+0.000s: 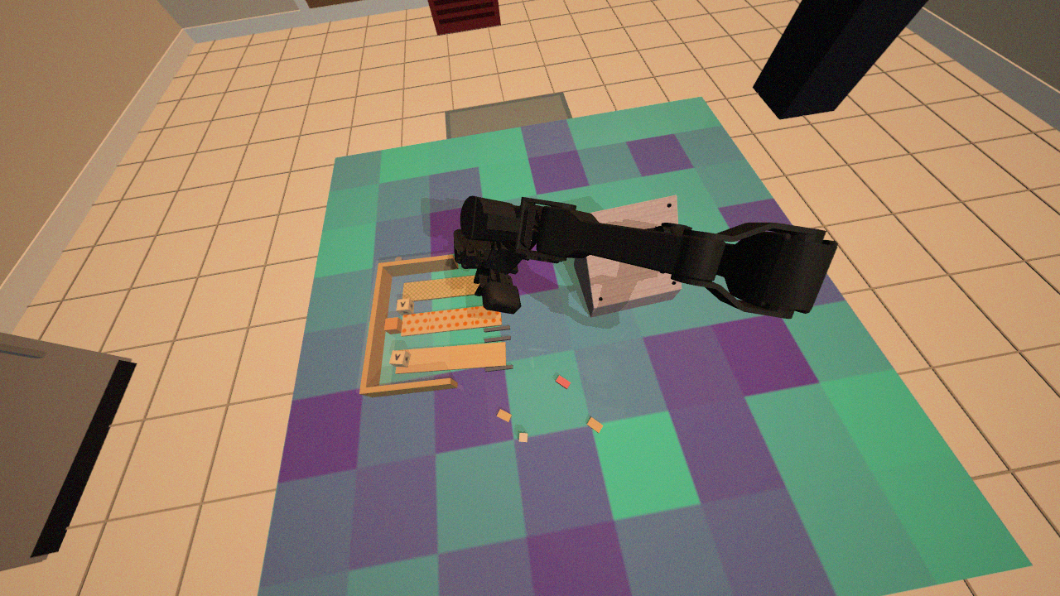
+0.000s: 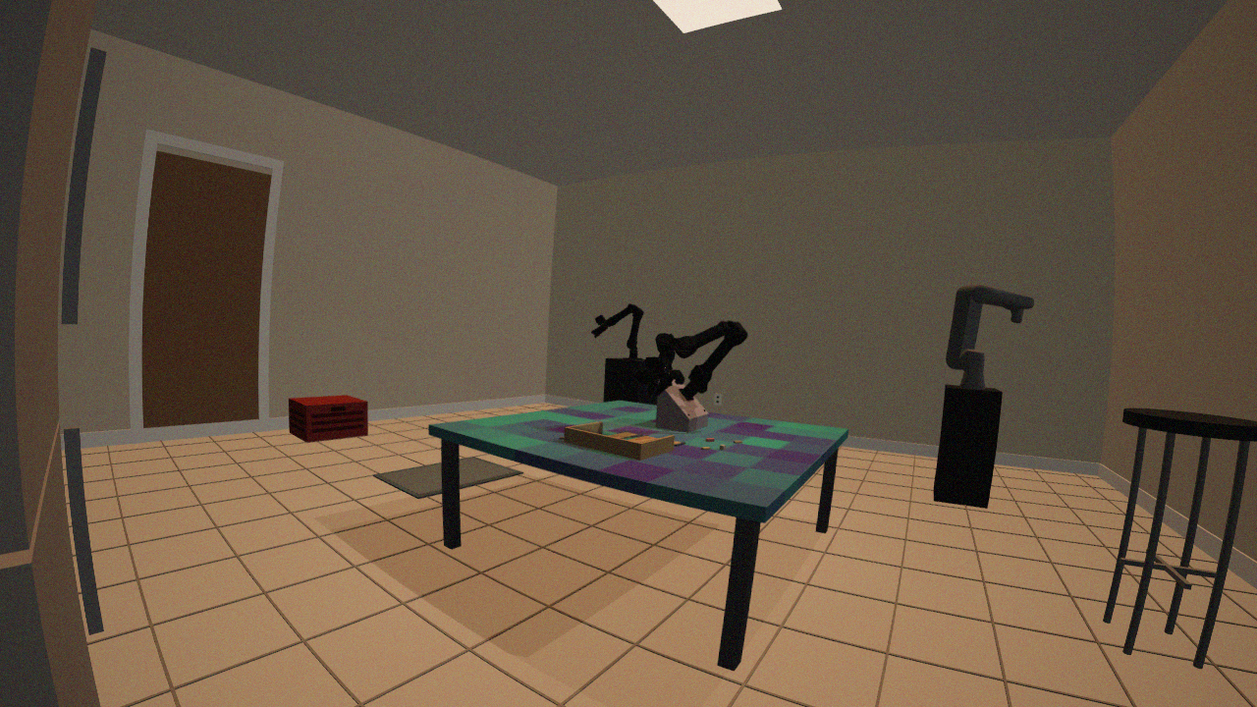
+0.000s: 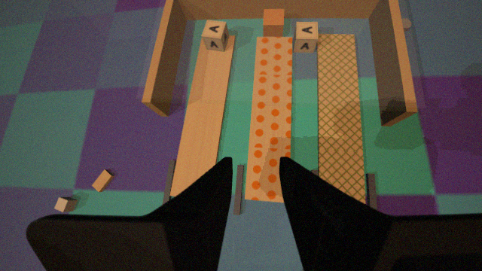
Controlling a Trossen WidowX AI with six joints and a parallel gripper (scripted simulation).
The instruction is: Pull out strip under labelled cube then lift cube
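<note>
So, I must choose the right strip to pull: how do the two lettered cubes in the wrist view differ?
The left cube rests on the far end of the plain strip; the right cube sits off any strip, between the dotted strip and the lattice strip. The left cube is turned slightly; the right cube sits squarer. Both are tan and marked A.

Three strips (image 3: pixel 272 113) inside frame (image 3: pixel 395 64)

a black letter "a" stands on the top and front of two pale cubes (image 3: pixel 215 35) (image 3: pixel 306 36), upper middle of the wrist view.
</note>
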